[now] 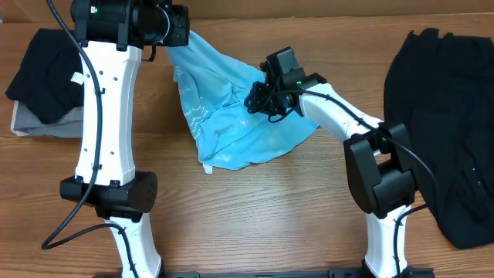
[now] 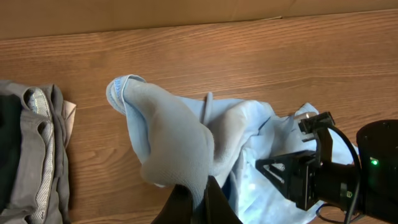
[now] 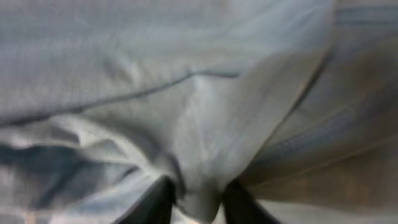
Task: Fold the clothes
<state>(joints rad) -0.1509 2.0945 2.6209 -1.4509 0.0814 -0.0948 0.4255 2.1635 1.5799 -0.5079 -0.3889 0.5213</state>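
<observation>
The clothes, a light blue T-shirt (image 1: pixel 231 123), lie crumpled at the table's middle, and one end is lifted toward the back. My left gripper (image 1: pixel 176 37) holds that raised end. In the left wrist view it (image 2: pixel 202 196) is shut on a bunched fold of the shirt (image 2: pixel 174 130), which drapes away from the fingers. My right gripper (image 1: pixel 256 99) sits on the shirt's right side. The right wrist view shows it (image 3: pixel 199 199) with a ridge of the fabric (image 3: pixel 186 93) pinched between its dark fingers (image 3: pixel 158 200). Faint white print (image 1: pixel 193 116) shows on the left of the cloth.
A black garment on a grey folded piece (image 1: pixel 42 73) lies at the back left and also shows in the left wrist view as a grey pile (image 2: pixel 31 155). A large black garment (image 1: pixel 448 123) covers the right side. The right arm's gripper body (image 2: pixel 311 177) is well below my left fingers.
</observation>
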